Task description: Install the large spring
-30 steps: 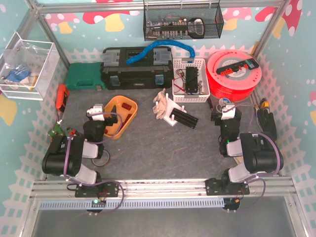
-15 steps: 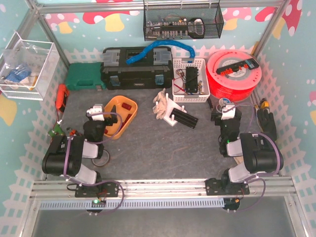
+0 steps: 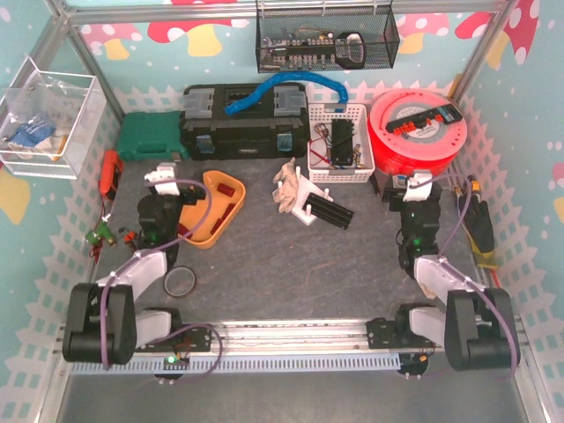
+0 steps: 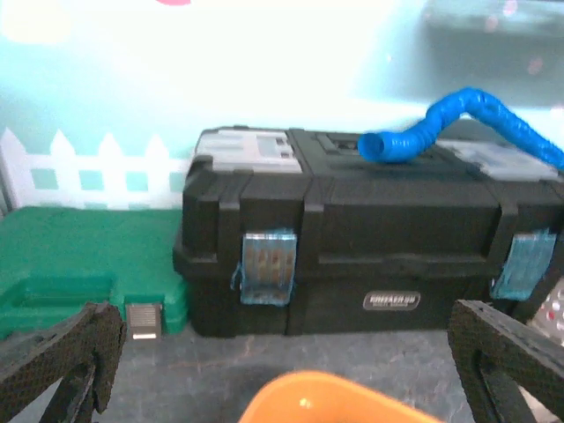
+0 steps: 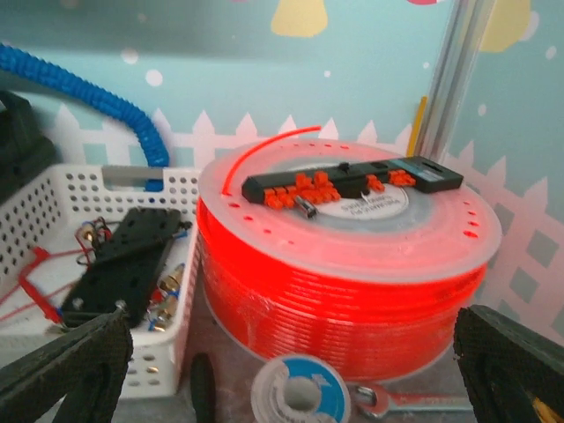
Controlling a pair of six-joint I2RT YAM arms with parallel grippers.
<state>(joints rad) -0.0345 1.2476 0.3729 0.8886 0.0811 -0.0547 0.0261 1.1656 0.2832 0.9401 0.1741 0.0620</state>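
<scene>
Large spring: indiscernible | left pincer (image 4: 282, 366) spread, outstretched, level | right pincer (image 5: 282, 370) spread, outstretched, level

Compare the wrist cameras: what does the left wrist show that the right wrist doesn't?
Only the left wrist: the green case and the orange tray rim. Only the right wrist: the red spool and a small blue-labelled reel. Both: the black toolbox, the white basket, the blue corrugated hose, the picket-fence backdrop, and left fingers or right fingers spread wide, empty.

teal mushroom-print walls (image 3: 515, 115), grey tabletop (image 3: 291, 264)
</scene>
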